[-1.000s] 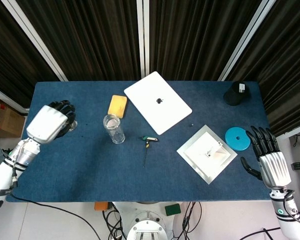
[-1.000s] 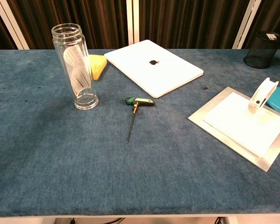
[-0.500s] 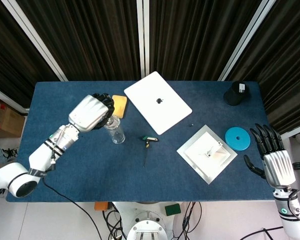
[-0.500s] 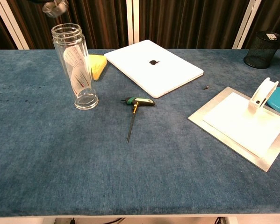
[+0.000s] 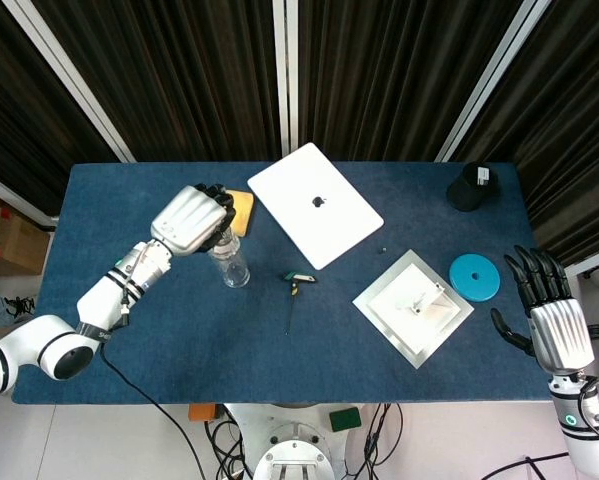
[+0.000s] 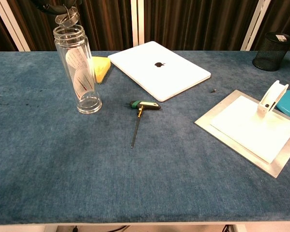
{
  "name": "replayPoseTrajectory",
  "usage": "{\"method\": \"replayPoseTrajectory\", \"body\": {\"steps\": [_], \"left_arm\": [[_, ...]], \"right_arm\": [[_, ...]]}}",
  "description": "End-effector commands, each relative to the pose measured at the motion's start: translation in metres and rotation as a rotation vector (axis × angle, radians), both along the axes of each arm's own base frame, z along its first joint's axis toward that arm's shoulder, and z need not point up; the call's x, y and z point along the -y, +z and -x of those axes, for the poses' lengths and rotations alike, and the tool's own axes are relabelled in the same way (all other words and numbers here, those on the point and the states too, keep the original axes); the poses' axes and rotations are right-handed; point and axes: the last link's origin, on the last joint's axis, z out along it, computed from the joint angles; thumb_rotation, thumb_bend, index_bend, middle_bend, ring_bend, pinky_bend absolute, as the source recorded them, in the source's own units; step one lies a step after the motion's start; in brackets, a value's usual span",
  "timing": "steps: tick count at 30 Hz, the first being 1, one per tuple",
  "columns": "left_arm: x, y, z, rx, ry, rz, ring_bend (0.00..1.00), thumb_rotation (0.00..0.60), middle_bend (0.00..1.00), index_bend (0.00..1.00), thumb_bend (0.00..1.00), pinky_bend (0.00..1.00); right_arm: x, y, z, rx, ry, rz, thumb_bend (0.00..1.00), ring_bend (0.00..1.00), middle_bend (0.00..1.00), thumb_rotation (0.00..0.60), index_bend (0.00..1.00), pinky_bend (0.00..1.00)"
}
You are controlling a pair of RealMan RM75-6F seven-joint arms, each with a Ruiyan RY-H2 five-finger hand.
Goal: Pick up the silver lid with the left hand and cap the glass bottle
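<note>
The left robot hand (image 5: 192, 220) pinches the silver lid (image 6: 68, 18), tilted just above the glass bottle (image 6: 80, 70)'s mouth at its 12 o'clock rim; lowered crooked, it could catch the rim and tip the bottle.

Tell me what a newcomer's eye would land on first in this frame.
Most likely the left hand holding the silver lid tilted just above the mouth of the upright glass bottle at the table's left. Next, the closed white laptop at the back centre. The right hand hangs open off the table's right edge.
</note>
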Motion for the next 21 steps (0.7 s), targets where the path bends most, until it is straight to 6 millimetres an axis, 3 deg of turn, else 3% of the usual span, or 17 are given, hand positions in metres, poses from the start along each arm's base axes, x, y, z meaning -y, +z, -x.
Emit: {"method": "replayPoseTrajectory", "body": {"steps": [1,21], "left_arm": [[-0.0001,-0.0014,0.0000,-0.024,0.000,0.011,0.24,0.600,0.34,0.61,0.42,0.41],[-0.0068,-0.0064,-0.0084,-0.135,-0.011,0.030,0.24,0.600,0.33,0.62,0.42,0.37]], "right_arm": [[-0.0001,-0.0008,0.0004,0.000,-0.002,-0.001,0.33,0.00,0.00,0.600,0.00,0.03],[0.0012,-0.0020,0.0062,0.005,-0.018,-0.007,0.33,0.00,0.00,0.600,0.00,0.03]]}}
